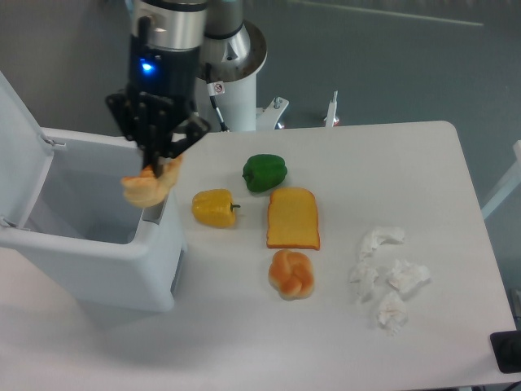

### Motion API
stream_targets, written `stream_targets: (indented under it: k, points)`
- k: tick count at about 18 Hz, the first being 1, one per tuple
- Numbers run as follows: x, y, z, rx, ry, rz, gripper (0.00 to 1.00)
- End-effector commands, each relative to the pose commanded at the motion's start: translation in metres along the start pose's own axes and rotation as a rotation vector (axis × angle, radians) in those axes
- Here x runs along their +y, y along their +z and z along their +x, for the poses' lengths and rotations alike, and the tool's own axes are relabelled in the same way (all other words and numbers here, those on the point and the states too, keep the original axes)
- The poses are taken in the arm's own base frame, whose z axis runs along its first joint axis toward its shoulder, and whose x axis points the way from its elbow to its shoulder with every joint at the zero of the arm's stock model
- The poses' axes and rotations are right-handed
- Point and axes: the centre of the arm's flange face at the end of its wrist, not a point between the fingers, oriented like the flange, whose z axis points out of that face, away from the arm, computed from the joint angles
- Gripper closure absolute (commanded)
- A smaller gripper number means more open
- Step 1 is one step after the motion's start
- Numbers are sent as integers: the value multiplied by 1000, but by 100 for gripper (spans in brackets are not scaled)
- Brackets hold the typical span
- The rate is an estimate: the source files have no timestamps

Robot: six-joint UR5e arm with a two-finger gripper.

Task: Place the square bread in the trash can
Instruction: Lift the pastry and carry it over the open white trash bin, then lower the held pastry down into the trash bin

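Note:
The square bread [293,218] lies flat on the white table, a yellow-orange slice with a darker crust, right of the yellow pepper. The trash can [89,269] stands at the left with its white lid tipped open and a grey panel on its right rim. My gripper [156,169] hangs above that right rim, shut on a small lumpy pale croissant-like piece [145,189]. The gripper is well to the left of the square bread and not touching it.
A yellow pepper [214,207] and a green pepper [264,172] lie between the bin and the bread. A round orange-white bun [292,274] sits in front of the bread. Crumpled white tissues [388,279] lie at the right.

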Motion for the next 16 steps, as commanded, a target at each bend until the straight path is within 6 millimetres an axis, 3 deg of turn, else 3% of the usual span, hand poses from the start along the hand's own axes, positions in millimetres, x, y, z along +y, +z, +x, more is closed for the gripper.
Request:
stream_targets:
  k: [3, 5, 8, 11, 12, 13, 16]
  points:
    - [-2, 12, 20, 25, 9, -12, 83]
    - [-2, 19, 26, 37, 13, -23, 72]
    - [2, 32, 31, 54, 13, -44, 44]
    - [2, 46, 39, 69, 27, -59, 26]
    - [2, 48, 41, 72, 31, -60, 10]
    - [1, 50, 44, 76, 35, -63, 0]
    - [1, 55, 44, 80, 35, -70, 0]
